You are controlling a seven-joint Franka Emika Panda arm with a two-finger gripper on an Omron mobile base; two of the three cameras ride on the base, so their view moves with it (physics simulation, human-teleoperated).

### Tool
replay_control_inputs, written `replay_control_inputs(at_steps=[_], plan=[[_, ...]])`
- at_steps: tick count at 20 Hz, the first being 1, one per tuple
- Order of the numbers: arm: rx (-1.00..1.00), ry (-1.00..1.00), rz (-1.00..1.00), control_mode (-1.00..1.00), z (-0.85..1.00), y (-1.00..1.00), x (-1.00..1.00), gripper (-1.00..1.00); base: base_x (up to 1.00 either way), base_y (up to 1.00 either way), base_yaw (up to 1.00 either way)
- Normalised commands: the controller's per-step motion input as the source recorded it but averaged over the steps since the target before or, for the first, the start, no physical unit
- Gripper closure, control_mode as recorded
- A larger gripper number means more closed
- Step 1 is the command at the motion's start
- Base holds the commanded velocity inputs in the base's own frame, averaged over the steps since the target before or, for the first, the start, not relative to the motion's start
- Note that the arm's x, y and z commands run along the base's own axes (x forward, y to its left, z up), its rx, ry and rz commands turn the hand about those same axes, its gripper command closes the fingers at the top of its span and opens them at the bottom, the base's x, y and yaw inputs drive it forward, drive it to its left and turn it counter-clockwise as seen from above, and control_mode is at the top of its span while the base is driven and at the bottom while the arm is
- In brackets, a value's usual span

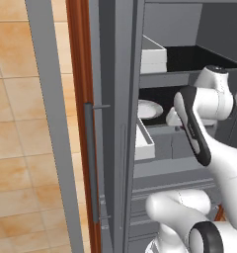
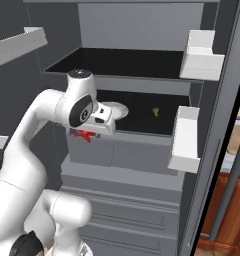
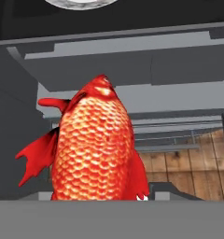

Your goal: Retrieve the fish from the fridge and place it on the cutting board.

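The red fish (image 3: 95, 144) is close up in the hand view, scaly, with its fins spread to the left. In the right base view the fish (image 2: 82, 135) hangs under my hand, just in front of the fridge's (image 2: 142, 30) lower drawer face and resting on nothing. My gripper (image 2: 86, 133) is shut on it, and its fingertips show on either side of the fish. The fridge stands open, its doors (image 1: 115, 123) swung out to the left and right. The cutting board is out of view.
A white plate (image 2: 114, 110) sits on the dark middle shelf behind my hand. White door bins (image 2: 202, 55) (image 2: 184, 140) hang on the right, and others (image 1: 152, 54) on the left door. The doors' bar handles (image 1: 89, 158) and wooden cabinets (image 2: 227, 200) flank the fridge.
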Motion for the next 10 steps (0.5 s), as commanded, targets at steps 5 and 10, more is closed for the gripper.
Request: replay_control_inputs(at_steps=[5,10], plan=[[-0.05,-0.03,-0.03,-1.00,0.08,0.10,-0.64,1.00,0.00,0.00,0.00],[-0.01,0.00,-0.05,-1.00,0.04,0.09,-0.59,1.00,0.00,0.00,0.00]])
